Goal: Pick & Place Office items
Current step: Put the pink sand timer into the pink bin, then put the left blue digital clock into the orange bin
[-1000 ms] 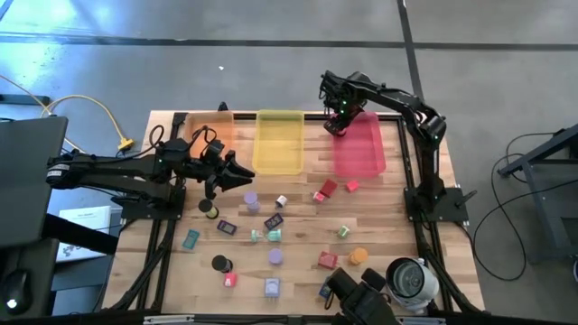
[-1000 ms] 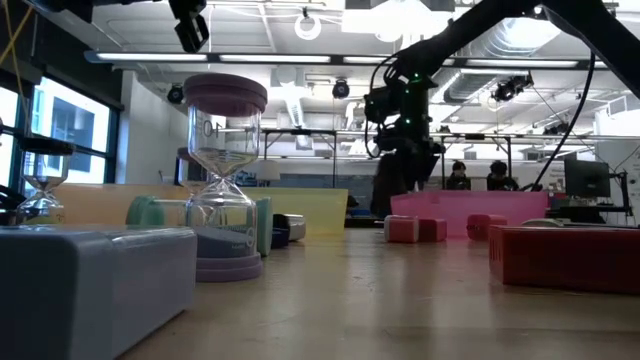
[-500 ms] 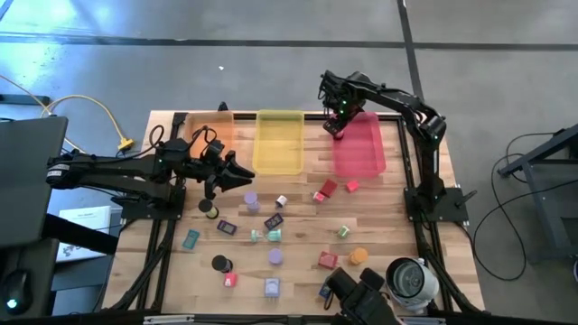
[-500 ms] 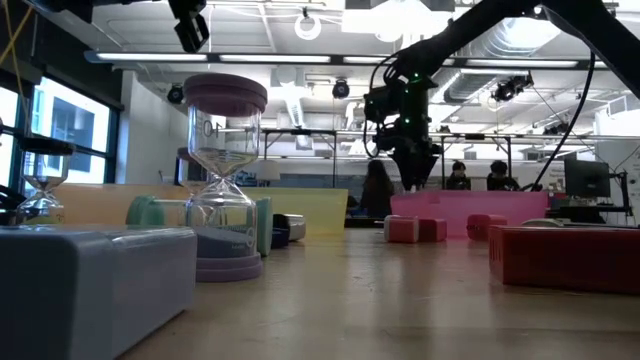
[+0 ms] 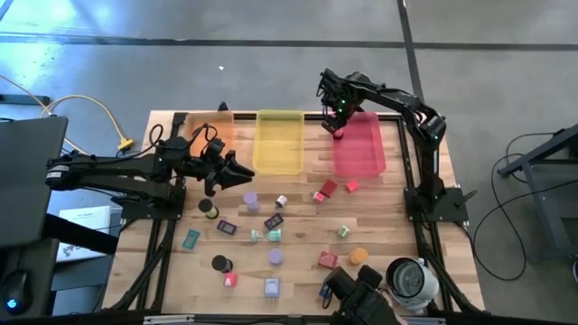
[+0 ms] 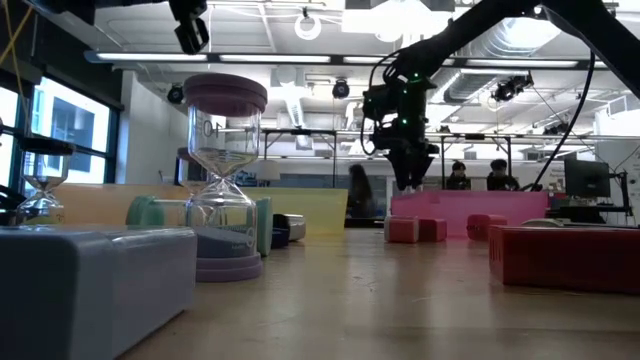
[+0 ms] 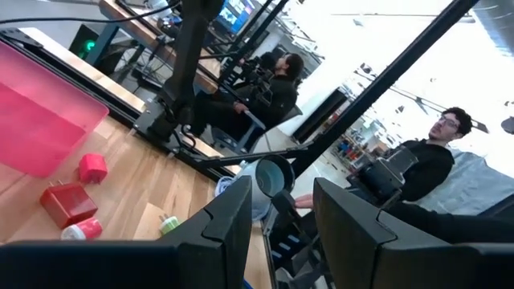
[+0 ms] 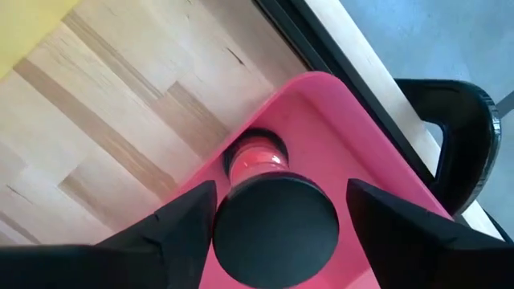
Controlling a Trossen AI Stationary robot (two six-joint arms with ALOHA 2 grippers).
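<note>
Now you are at the release step: the pink tray (image 5: 359, 144) has just taken a red-and-black hourglass-shaped piece (image 8: 255, 157), standing in its corner. Your right gripper (image 5: 340, 120) hovers directly over it with fingers spread apart, holding nothing. Next, I think, you lift clear and choose another scattered item (the red cube (image 5: 327, 188) lies near). Your left gripper (image 5: 242, 173) waits beside the yellow tray (image 5: 279, 142); I cannot tell its fingers.

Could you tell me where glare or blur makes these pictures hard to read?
Left wrist view: the bright background washes out the room above the seated person. Low view: the nearest grey block and red box are soft. Right wrist view: the dark round hourglass cap is blurred.
</note>
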